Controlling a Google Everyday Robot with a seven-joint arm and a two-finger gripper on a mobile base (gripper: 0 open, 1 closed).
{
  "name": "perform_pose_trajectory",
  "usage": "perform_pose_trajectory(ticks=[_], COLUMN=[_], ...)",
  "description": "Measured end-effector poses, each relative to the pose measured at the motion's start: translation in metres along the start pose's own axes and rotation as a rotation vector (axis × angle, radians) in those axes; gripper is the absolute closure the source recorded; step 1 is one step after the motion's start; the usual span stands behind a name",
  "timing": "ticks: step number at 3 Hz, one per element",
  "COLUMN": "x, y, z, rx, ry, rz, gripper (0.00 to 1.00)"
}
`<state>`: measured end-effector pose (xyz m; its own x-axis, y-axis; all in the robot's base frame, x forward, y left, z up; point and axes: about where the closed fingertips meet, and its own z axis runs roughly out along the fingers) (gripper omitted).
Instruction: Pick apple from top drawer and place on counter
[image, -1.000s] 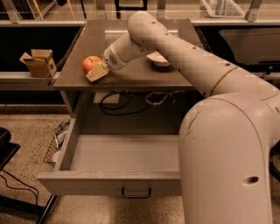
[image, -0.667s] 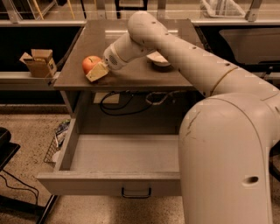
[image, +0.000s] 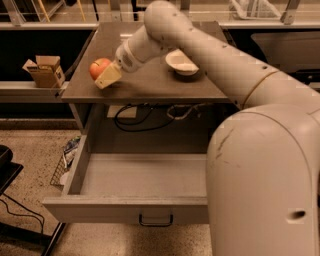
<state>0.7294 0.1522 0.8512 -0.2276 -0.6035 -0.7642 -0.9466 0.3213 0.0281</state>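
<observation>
Now the apple (image: 98, 66) sits at the front left corner of the counter (image: 150, 86), touching the end effector (image: 106, 75), whose tan tip lies against the fruit's near right side. Whether the end effector is clamped on the apple cannot be told. A white bowl (image: 181, 62) stands further right on the counter. Below, the top drawer (image: 142, 176) hangs pulled out.

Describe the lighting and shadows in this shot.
Camera view: warm, dim light overall; the counter has a faint sheen, the space beneath it lies in deep shadow, and the top drawer floor is evenly lit. The gripper sits beside the apple near the counter's left edge.
</observation>
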Motion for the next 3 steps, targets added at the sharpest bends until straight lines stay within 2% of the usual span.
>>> perform_pose_trajectory(ticks=[1, 2, 3], x=[-0.021, -0.024, -0.024], y=[0.005, 0.005, 0.005], z=[-0.026, -0.053, -0.053], rx=[0.028, 0.074, 0.074], ry=[0.003, 0.008, 0.008], rz=[-0.03, 0.011, 0.011], gripper=[0.0, 0.0, 0.0])
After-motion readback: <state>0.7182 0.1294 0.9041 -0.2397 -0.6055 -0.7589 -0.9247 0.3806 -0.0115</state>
